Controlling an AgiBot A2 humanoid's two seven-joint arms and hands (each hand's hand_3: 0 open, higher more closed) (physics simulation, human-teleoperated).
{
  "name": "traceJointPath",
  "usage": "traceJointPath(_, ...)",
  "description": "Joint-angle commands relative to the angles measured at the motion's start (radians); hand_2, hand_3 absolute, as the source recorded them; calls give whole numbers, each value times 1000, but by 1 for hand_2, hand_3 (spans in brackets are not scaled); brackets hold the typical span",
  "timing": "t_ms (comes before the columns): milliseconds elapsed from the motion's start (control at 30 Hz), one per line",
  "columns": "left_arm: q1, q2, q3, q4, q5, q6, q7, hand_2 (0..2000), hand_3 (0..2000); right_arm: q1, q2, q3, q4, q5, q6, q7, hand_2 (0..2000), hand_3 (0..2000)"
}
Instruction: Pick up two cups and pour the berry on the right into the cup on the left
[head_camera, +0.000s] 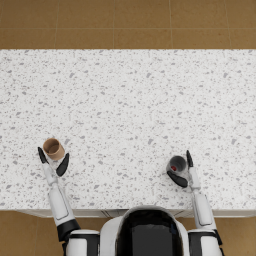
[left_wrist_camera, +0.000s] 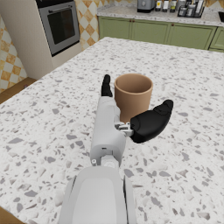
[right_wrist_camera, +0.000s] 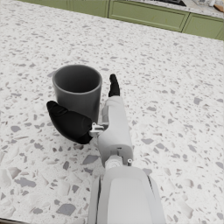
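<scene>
Two cups stand upright on the speckled worktop (head_camera: 130, 110), well apart, each near its front edge: a brown cup (head_camera: 53, 148) toward that edge's left end and a grey cup (head_camera: 177, 164) toward its right, with a red berry (head_camera: 173, 168) showing inside the grey one. The left hand (head_camera: 52, 162) brackets the brown cup, fingers (left_wrist_camera: 106, 85) on one side and thumb on the other; in the left wrist view the thumb lies against or just beside the cup wall, and I cannot tell whether the grip has closed. The right hand (head_camera: 183, 172) cradles the grey cup the same way, thumb close to the wall and fingers (right_wrist_camera: 113, 84) beside it, spread rather than clenched, and contact is just as uncertain. Both cups sit on the worktop, so the step in hand looks like the grasp itself. Next, each hand would need to close firmly on its cup, lift both clear, bring the grey cup over the brown one and tip it so the berry drops in.
</scene>
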Motion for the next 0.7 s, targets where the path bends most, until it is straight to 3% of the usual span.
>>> traceJointPath(33, 45, -13, 6, 63, 0, 0, 0, 0, 0, 11, -6, 0, 0, 0, -2, -2, 0, 0)
traceJointPath(467, 204, -30, 46, 313, 0, 3, -1, 0, 0, 34, -38, 0, -39, 0, -18, -3, 0, 0)
traceJointPath(700, 216, -34, 59, 334, 0, -7, -8, 0, 0, 59, -53, 17, -73, 1, -35, -2, 0, 0)
